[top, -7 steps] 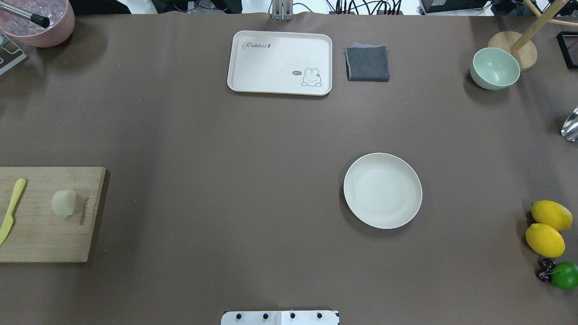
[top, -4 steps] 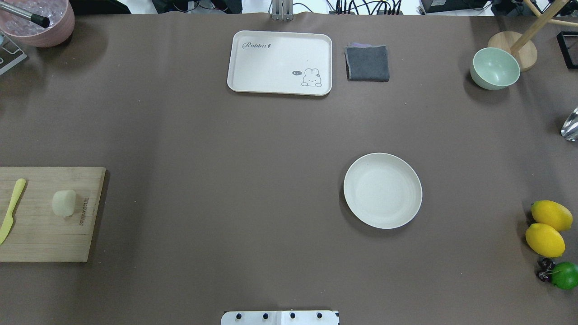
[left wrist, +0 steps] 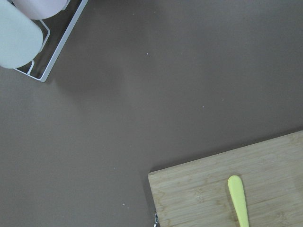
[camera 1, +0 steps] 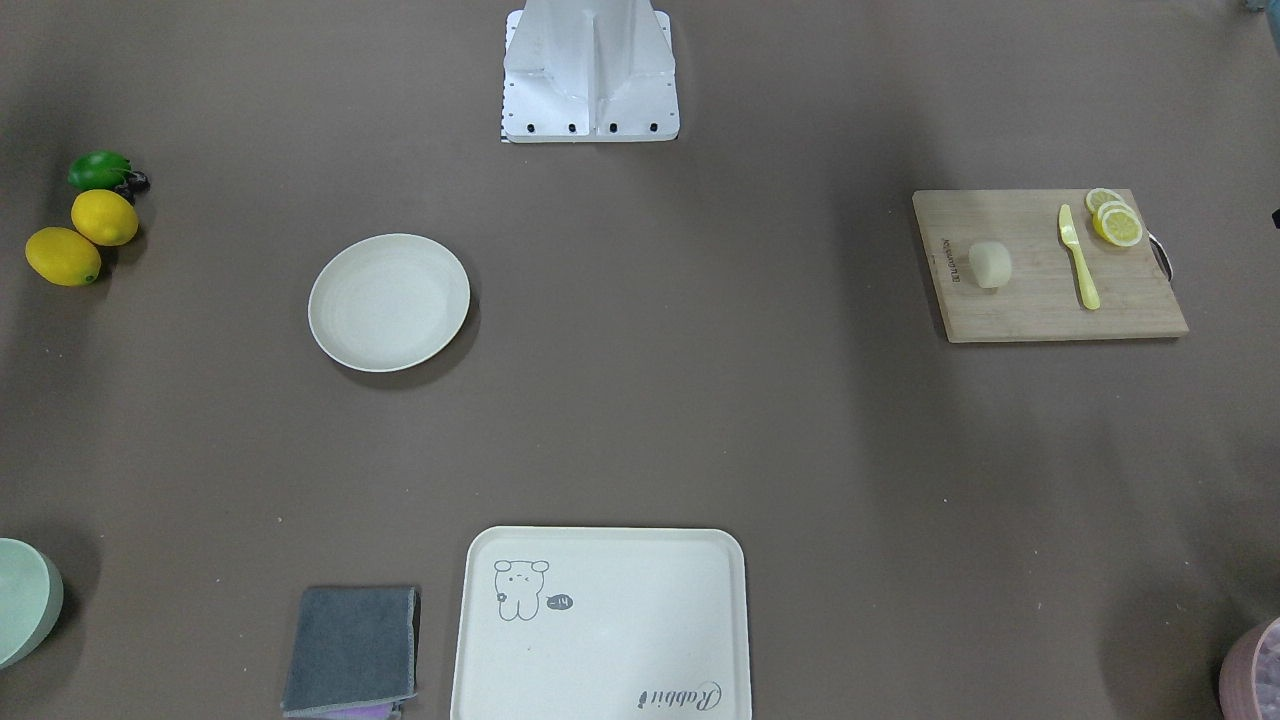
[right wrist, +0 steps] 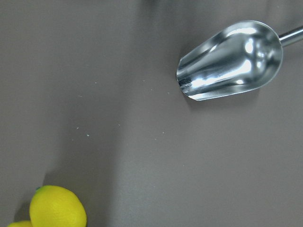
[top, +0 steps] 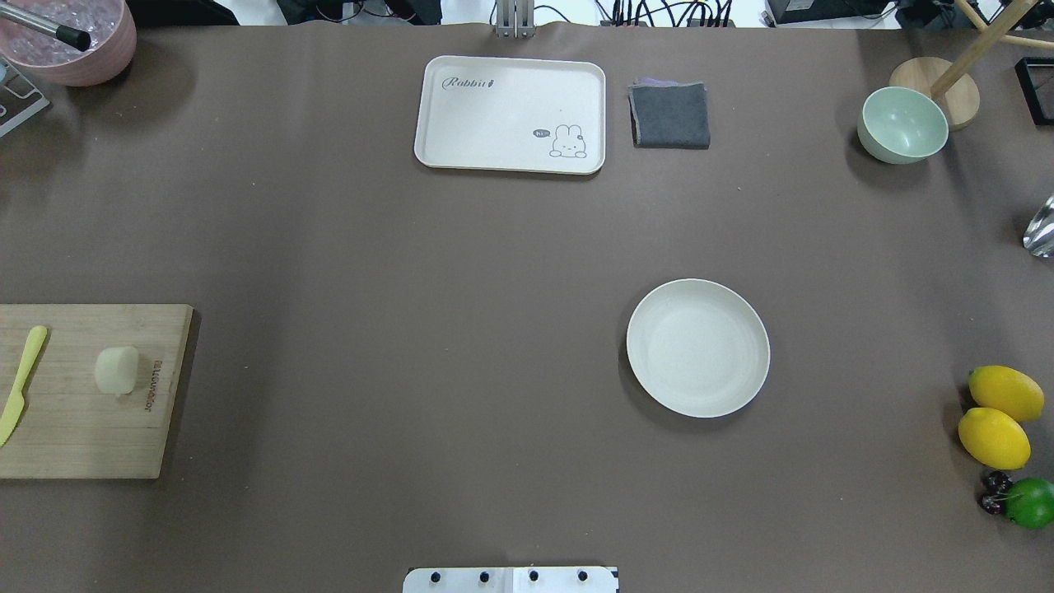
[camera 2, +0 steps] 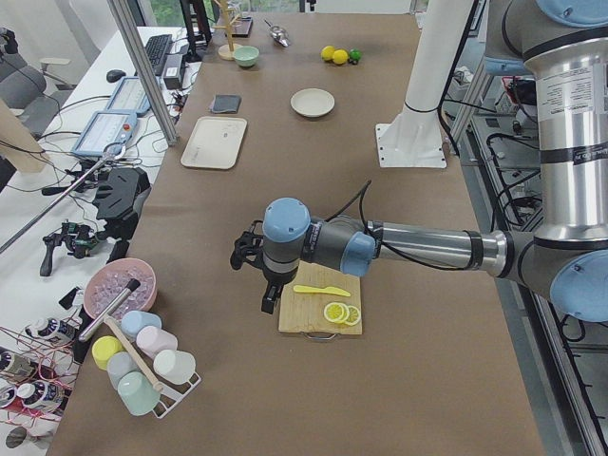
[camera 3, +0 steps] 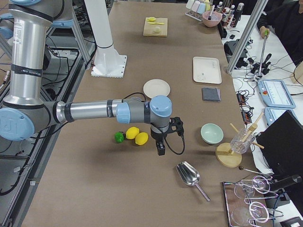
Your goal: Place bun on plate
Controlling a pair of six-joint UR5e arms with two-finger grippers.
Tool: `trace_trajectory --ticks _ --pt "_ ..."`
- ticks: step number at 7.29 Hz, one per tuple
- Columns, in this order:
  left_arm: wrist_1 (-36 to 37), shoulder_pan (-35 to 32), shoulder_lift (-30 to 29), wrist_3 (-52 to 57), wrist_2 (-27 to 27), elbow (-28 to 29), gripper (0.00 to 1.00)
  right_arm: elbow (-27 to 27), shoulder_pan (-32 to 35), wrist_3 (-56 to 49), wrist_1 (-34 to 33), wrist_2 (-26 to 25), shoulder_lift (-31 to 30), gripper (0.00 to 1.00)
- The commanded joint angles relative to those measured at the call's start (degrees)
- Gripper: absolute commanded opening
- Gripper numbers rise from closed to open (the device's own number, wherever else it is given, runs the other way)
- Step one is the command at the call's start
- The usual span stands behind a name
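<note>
The bun (top: 116,370) is a pale cream lump lying on a wooden cutting board (top: 82,436) at the table's left edge; it also shows in the front-facing view (camera 1: 989,265). The round cream plate (top: 697,347) sits bare, right of the table's middle, and shows again as the plate (camera 1: 389,301). My left gripper (camera 2: 267,288) appears only in the exterior left view, hanging over the board's outer end. Only the exterior right view shows my right gripper (camera 3: 161,147), near the lemons. I cannot tell whether either is open or shut.
A yellow knife (top: 20,383) and lemon slices (camera 1: 1115,220) share the board. At the far side are a rabbit tray (top: 510,114), a grey cloth (top: 669,114) and a green bowl (top: 902,125). Two lemons (top: 996,416) and a metal scoop (right wrist: 232,59) lie right.
</note>
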Motion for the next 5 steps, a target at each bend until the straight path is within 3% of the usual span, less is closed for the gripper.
trace_trajectory --ticks 1,2,5 --pt "-3.8 4.4 -1.1 -14.5 -0.8 -3.4 0.98 1.8 -5.6 3.0 0.6 1.8 1.8 1.0" --pt "-4.2 7.9 -1.3 -15.4 -0.8 -3.9 0.98 1.5 -7.7 3.4 7.1 2.3 1.7 1.0" --pt "-13.9 17.4 -1.5 -35.0 -0.2 -3.2 0.97 1.8 -19.6 33.8 22.0 0.8 2.5 1.0"
